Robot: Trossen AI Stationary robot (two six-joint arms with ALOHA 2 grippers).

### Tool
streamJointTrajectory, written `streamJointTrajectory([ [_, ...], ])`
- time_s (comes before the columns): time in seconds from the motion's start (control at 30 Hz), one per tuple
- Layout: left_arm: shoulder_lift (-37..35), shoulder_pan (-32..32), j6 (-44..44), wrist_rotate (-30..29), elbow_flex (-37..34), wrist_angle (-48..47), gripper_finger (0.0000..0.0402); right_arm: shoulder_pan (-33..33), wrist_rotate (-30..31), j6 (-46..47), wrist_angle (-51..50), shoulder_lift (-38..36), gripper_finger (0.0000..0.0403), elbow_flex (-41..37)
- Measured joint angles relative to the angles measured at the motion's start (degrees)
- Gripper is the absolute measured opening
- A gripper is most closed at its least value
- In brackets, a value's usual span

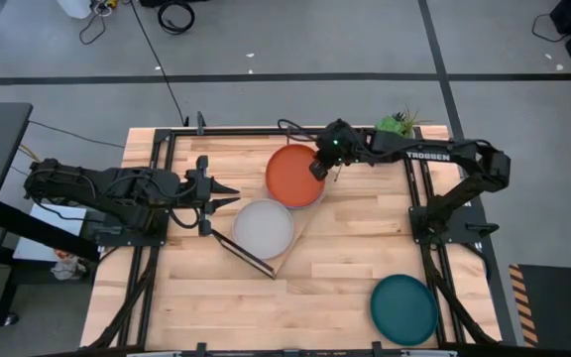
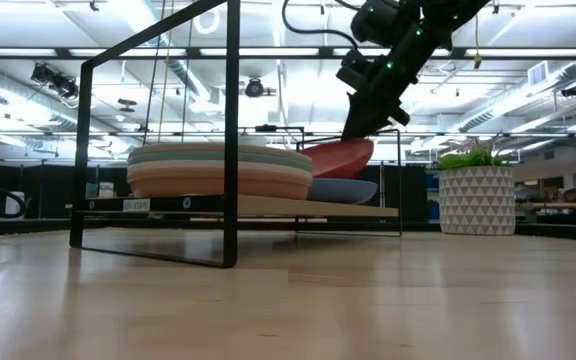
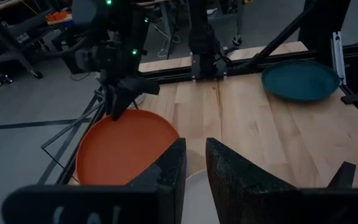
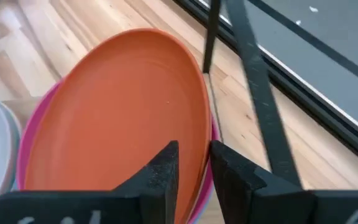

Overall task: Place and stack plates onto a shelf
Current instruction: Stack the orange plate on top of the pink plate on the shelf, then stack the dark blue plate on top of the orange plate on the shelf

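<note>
The orange plate (image 1: 293, 176) sits atop a pink plate (image 4: 33, 140) at the far end of the shelf (image 1: 287, 256), tilted in the low view (image 2: 336, 158) with a blue plate (image 2: 343, 190) beneath. My right gripper (image 1: 320, 166) is slightly open around its rim. A grey plate (image 1: 263, 228) tops a stack of several plates (image 2: 218, 170) at the shelf's other end. The dark teal plate (image 1: 403, 308) lies flat on the table near the right corner. My left gripper (image 1: 228, 198) hovers left of the shelf, slightly open and empty. My right gripper straddles the orange plate's rim (image 4: 199, 155) on the table's right-far side, one finger (image 4: 165, 163) over the inside, the other (image 4: 232, 171) outside. It comes slanting down from above. The plate is tilted, its edge between the fingers raised and its opposite edge on the pink plate.
A potted plant (image 1: 397, 123) stands at the table's far edge just behind the right arm. The shelf's black wire frames (image 2: 230, 130) rise at its ends. Bare wooden tabletop (image 1: 345, 258) lies between the shelf and the teal plate.
</note>
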Motion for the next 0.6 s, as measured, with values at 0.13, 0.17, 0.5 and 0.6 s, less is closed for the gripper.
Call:
streamJointTrajectory([
  [0.13,0.0,0.0,-0.2,0.0,0.0,0.1,0.0068,1.7,2.4,-0.9,-0.7,-0.3,0.0099,0.9],
  [0.17,0.0,0.0,-0.3,0.0,0.0,0.1,0.0068,2.2,3.8,-1.2,-0.8,-0.4,0.0099,1.5],
  [0.5,0.0,0.0,-0.4,0.0,0.0,-0.3,0.0068,5.6,7.8,-5.2,-4.4,-0.5,0.0101,7.8],
  [0.6,0.0,0.0,-0.4,0.0,0.0,-0.4,0.0068,8.0,6.9,-8.4,-3.8,-0.5,0.0101,7.8],
])
